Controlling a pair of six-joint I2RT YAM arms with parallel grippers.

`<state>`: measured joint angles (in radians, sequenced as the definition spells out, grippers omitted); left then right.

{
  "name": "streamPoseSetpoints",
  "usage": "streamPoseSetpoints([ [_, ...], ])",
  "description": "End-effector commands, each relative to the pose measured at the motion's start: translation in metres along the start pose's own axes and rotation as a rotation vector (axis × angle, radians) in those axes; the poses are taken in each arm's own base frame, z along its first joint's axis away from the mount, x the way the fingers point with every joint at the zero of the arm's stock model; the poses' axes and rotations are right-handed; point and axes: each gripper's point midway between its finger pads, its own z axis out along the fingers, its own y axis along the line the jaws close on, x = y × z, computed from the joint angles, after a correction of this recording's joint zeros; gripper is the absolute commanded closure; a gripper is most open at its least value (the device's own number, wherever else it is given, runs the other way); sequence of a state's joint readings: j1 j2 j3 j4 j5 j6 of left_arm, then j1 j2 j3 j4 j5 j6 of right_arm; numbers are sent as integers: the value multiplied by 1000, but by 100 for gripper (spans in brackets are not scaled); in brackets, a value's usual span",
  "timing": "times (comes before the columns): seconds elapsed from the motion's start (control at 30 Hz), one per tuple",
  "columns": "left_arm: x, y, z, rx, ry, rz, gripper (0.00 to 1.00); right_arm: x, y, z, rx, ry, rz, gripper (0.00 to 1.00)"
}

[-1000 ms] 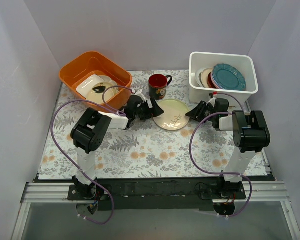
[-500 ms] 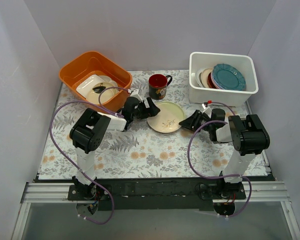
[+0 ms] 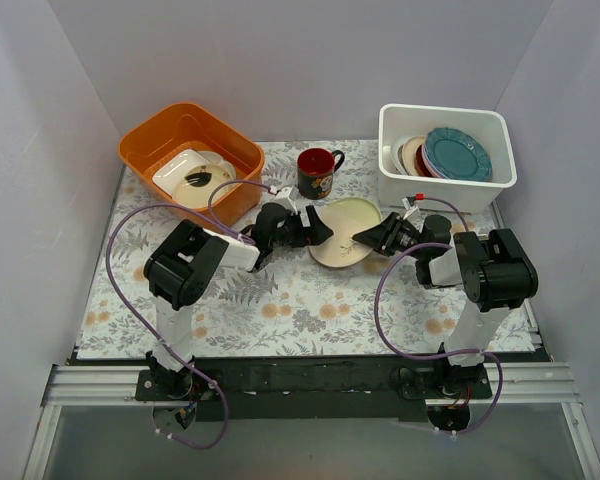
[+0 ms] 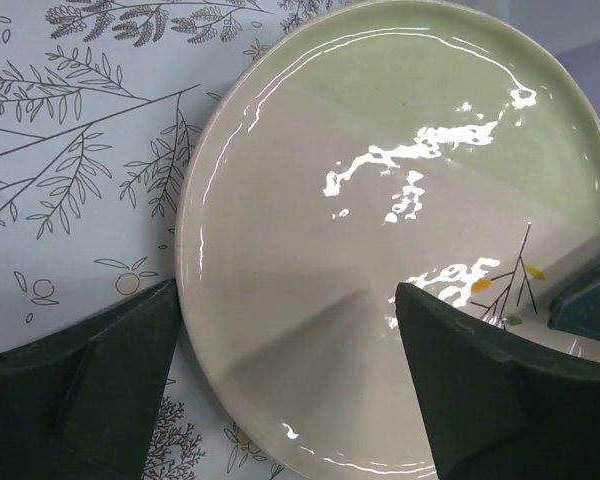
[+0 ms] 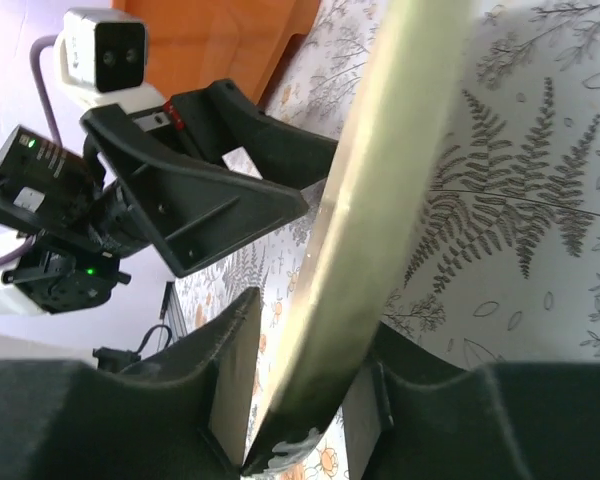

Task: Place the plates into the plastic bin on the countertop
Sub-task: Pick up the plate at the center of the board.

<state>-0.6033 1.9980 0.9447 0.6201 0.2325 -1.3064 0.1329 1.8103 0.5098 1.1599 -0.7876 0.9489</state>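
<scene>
A pale green and cream plate [image 3: 342, 232] [image 4: 380, 230] lies mid-countertop [image 3: 280, 300], its right side raised. My right gripper [image 3: 377, 238] [image 5: 315, 330] straddles that raised rim [image 5: 380, 200]: one finger sits under the plate against it, while the other stands off the top face with a small gap, so the jaws are open. My left gripper [image 3: 310, 228] [image 4: 285, 300] is wide open at the plate's left edge, one finger over the plate, one over the cloth. The white plastic bin [image 3: 442, 190] at the back right holds a teal plate [image 3: 458, 152] and other plates [image 3: 415, 155] on edge.
An orange tub [image 3: 185, 125] with white dishes [image 3: 192, 175] stands at the back left. A dark red-rimmed mug [image 3: 318, 172] stands just behind the plate, between tub and bin. Grey walls close in the back and both sides.
The plate slid left, then back right. Its right rim now sits between the right gripper's fingers. The left gripper followed it rightward; the right gripper came in leftward.
</scene>
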Motion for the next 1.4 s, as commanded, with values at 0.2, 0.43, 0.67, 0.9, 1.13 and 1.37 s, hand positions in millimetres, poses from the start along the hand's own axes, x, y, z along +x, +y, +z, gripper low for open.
streamPoseSetpoints([
  [0.2, 69, 5, -19, -6, 223, -50, 14, -8, 16, 6, -51, -13, -61, 82],
  [0.43, 72, 6, -20, -7, 232, -54, 14, -4, 15, 5, -46, 0, -61, 99],
  [0.67, 72, 7, -22, -11, 232, -53, 14, -2, 16, 3, -43, 8, -67, 99],
  [0.9, 66, 4, -25, -15, 219, -44, 14, -3, 19, 2, -46, 11, -76, 99],
  [1.13, 44, -12, -41, -16, 174, -17, 11, -5, 21, -3, 12, 27, -94, 99],
  [1.37, 14, -32, -59, -8, 105, 12, 6, -7, 16, -7, 94, 46, -115, 99],
])
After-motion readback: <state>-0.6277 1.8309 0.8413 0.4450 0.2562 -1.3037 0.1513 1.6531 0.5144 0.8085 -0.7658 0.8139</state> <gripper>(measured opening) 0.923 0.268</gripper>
